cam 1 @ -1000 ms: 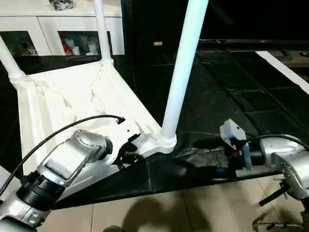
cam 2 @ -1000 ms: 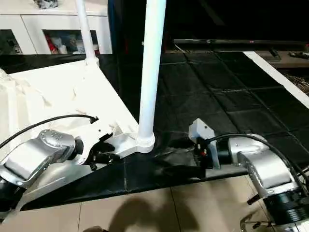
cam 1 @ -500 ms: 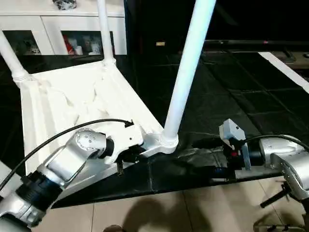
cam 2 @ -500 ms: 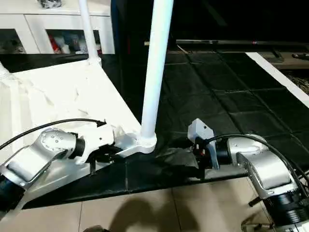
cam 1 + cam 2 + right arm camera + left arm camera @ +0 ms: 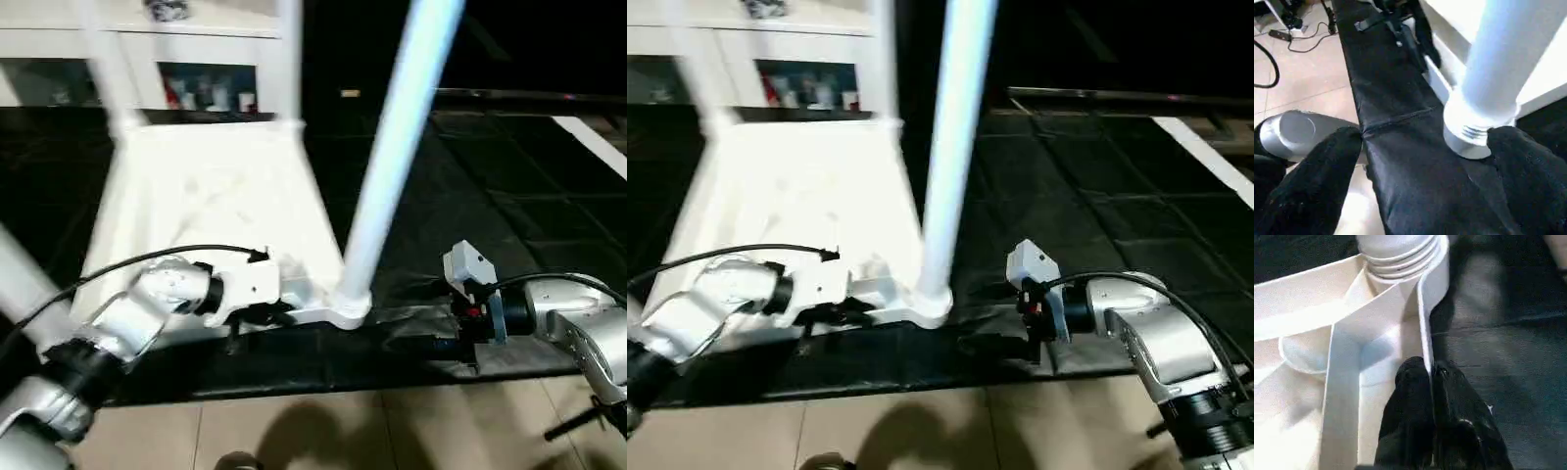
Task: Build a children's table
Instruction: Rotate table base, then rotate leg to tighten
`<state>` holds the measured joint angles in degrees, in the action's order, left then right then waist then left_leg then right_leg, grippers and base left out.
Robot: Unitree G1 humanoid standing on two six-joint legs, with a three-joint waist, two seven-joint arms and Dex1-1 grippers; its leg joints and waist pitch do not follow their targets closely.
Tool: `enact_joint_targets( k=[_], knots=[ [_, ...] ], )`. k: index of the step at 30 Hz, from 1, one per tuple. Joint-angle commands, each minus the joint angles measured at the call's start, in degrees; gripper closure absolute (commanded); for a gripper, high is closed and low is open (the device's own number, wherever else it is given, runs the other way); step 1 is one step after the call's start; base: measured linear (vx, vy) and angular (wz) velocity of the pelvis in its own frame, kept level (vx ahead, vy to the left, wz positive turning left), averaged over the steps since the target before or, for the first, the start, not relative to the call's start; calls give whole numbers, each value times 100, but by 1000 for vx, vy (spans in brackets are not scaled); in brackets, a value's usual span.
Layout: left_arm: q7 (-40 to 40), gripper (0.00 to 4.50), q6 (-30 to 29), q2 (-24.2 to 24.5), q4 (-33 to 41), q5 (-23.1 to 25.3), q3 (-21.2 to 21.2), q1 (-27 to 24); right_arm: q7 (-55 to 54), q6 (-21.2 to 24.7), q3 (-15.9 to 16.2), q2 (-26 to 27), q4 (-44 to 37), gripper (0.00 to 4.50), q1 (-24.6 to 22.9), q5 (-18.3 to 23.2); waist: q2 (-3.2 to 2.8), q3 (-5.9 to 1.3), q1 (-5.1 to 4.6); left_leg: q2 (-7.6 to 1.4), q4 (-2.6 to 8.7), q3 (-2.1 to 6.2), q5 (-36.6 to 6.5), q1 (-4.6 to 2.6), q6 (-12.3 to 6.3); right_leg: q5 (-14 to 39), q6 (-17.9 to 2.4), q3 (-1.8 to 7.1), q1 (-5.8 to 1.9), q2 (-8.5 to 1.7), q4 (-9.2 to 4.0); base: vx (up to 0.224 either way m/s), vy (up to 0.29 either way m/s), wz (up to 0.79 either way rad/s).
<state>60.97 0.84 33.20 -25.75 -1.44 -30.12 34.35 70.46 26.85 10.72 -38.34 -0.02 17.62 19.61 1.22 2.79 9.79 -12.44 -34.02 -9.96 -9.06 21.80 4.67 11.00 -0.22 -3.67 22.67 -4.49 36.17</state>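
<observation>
The children's table (image 5: 206,206) lies upturned on the mat (image 5: 470,225); a cabinet (image 5: 127,59) stands behind.

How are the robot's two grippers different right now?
The left gripper is shut, pinching the thin white rim of the table; the right gripper is wide open and holds nothing. The left one is on the table's frame, while the right one sits over the black mat, its fingers spread a little way from the near leg. Both have black fingers and silver arms.
</observation>
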Motion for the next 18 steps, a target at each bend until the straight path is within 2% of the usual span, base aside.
enact_joint_targets(
  k=[1,2,3,4,6,8,9,11,13,15,17,18],
  knots=[
    [-50,449,-197,91,-370,198,105,109,-34,-28,-8,-15,-55,0,-55,-32,-20,-353,-64,-82,430,34,-1774,-122,216,1719,-777,232,-235,-358,-499,0,0,0],
    [-50,449,-197,91,-370,198,105,109,-34,-28,-8,-15,-55,0,-55,-32,-20,-353,-64,-82,430,34,-1774,-122,216,1719,-777,232,-235,-358,-499,0,0,0],
    [232,449,-490,171,-415,12,232,95,-54,-39,9,8,-37,0,-61,-47,-14,-345,-90,-80,445,45,-1840,-119,231,1931,-683,225,-226,-357,-525,0,0,0],
    [329,449,-564,198,-407,-45,260,85,-59,-44,14,17,-29,0,-62,-51,-6,-347,-107,-77,442,40,-1844,-133,233,1960,-687,229,-219,-362,-529,0,0,0],
    [576,449,-618,216,-384,-231,369,56,-68,-44,20,41,-9,0,-61,-47,-6,-337,-194,-70,456,58,-1825,-92,227,1973,-727,219,-241,-356,-523,0,0,0],
    [640,449,-603,139,-382,-406,505,54,-79,-51,26,57,18,0,-52,-48,-12,-352,-217,-72,444,49,-1788,-108,206,1838,-782,224,-228,-348,-514,0,0,0],
    [643,449,-582,95,-405,-459,554,67,-84,-53,28,62,31,0,-46,-46,8,-357,-227,-70,426,31,-1731,-126,167,1685,-863,230,-212,-341,-505,0,0,0],
    [724,449,-563,55,-401,-540,590,69,-90,-54,26,67,42,0,-42,-42,-7,-371,-225,-78,415,20,-1582,-124,126,1372,-978,235,-222,-334,-478,0,0,0],
    [948,449,-845,-20,-246,-784,680,23,-135,-43,5,92,77,0,-37,-39,-12,-382,-214,-79,404,12,-1457,-122,100,1132,-1070,234,-228,-331,-445,0,0,0],
    [925,449,-985,-85,-244,-789,743,44,-169,-66,-6,149,113,0,-17,-29,-16,-393,-206,-84,389,-4,-1302,-125,64,778,-1189,235,-227,-313,-412,0,0,0],
    [882,449,-995,-122,-272,-775,767,65,-201,-95,-15,192,138,0,1,-30,-15,-394,-188,-80,382,-8,-1279,-118,30,705,-1212,234,-233,-321,-407,0,0,0],
    [816,422,-1056,-207,-336,-794,833,109,-261,-135,-28,260,176,0,34,-42,-14,-390,-182,-79,382,-10,-1308,-123,32,764,-1205,234,-230,-325,-413,0,0,0]
  ],
)
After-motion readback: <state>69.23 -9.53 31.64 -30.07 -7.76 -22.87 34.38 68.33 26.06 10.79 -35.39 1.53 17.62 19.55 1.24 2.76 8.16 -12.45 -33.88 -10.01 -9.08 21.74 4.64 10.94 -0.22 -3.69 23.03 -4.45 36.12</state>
